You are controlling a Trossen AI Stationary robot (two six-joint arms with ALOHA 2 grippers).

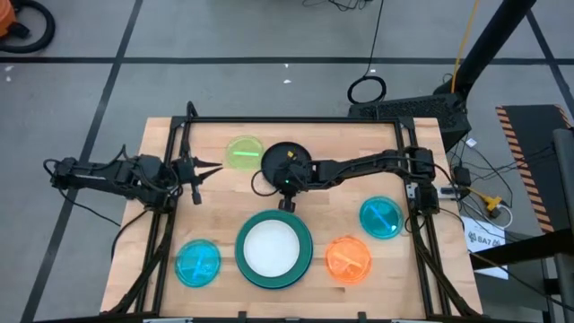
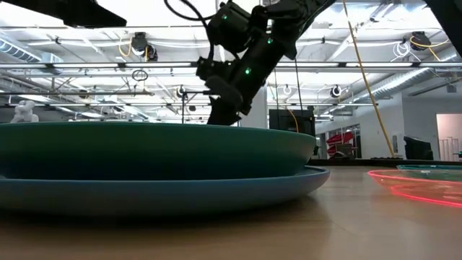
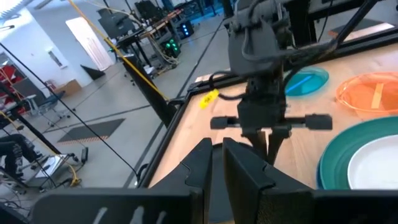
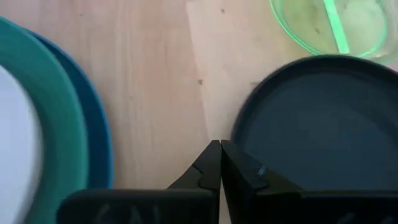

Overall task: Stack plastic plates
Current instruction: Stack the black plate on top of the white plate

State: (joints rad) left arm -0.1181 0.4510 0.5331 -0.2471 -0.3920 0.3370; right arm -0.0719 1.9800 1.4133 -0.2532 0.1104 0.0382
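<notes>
A white plate (image 1: pixel 269 247) lies on a teal plate (image 1: pixel 305 260), which lies on a blue plate (image 2: pixel 216 191), near the table's front middle. A black plate (image 1: pixel 289 154) and a translucent green plate (image 1: pixel 243 152) lie on the table farther back. My right gripper (image 1: pixel 286 199) is shut, pointing down between the black plate (image 4: pixel 323 124) and the stack; its tips (image 4: pixel 219 149) stand just beside the black rim. In the low view the stack hides them. My left gripper (image 1: pixel 199 170) is slightly open and empty near the table's left edge.
A cyan plate (image 1: pixel 197 263) lies at the front left, an orange plate (image 1: pixel 348 258) at the front right, and a teal-blue plate (image 1: pixel 381 217) at the right. A dark frame (image 1: pixel 296 119) runs along the table's far and side edges.
</notes>
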